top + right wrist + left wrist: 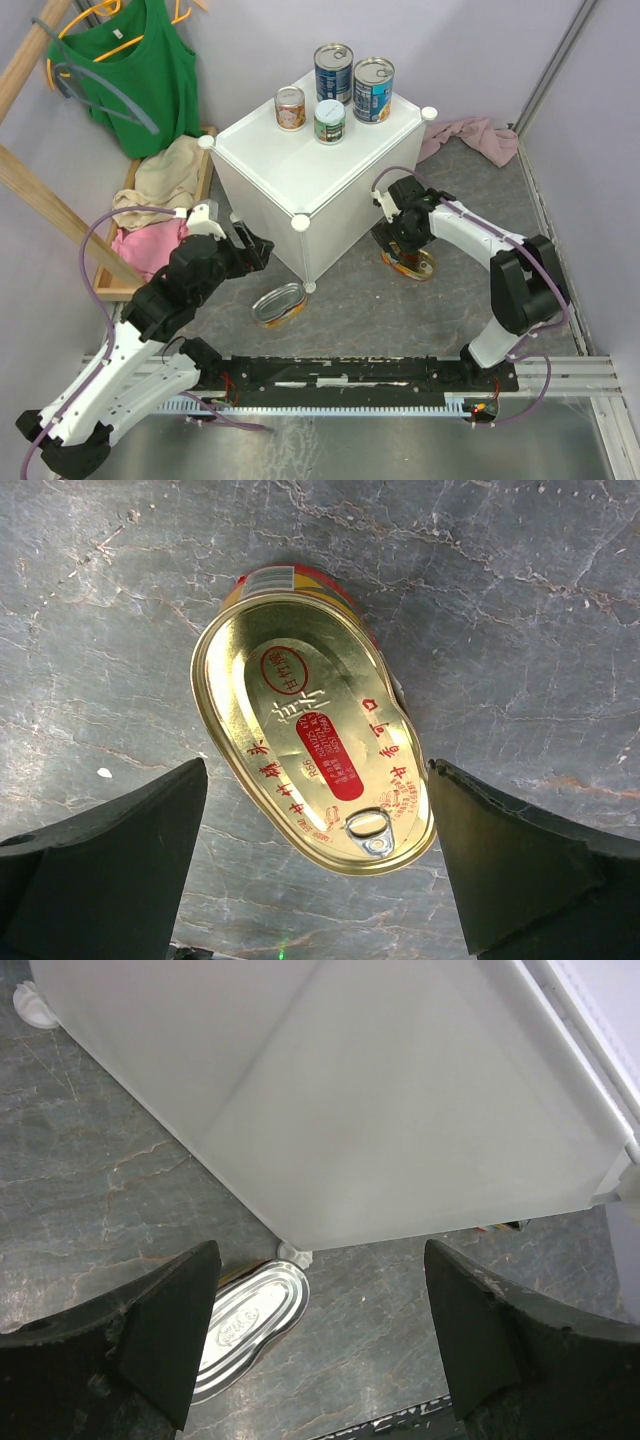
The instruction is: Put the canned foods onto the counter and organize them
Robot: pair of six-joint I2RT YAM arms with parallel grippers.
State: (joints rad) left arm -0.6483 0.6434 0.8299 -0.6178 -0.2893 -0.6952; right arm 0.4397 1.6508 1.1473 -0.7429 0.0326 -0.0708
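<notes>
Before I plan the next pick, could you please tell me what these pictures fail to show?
- Top external: the right arm covers most of one oval tin.
- Left wrist: one of its fingers hides the end of the other oval tin.
- Top external: print on the upright cans is too small to read.

Top view: on the counter [330,175], bunched at its 12 o'clock corner, stood the left tall can [333,70] with the right tall can [373,88] just beside it at 3 o'clock. The left small can [290,108] and right small can [329,121] stood in front of them at 6 o'clock. On the floor, the near oval tin [278,305] lay at the counter's 7 o'clock, just beside the front corner foot, with the left gripper [262,250] near at the tin's 11 o'clock. The right oval tin [310,730] lay at the counter's 4 o'clock under the right gripper [405,252], a finger on either side, apart from it.
</notes>
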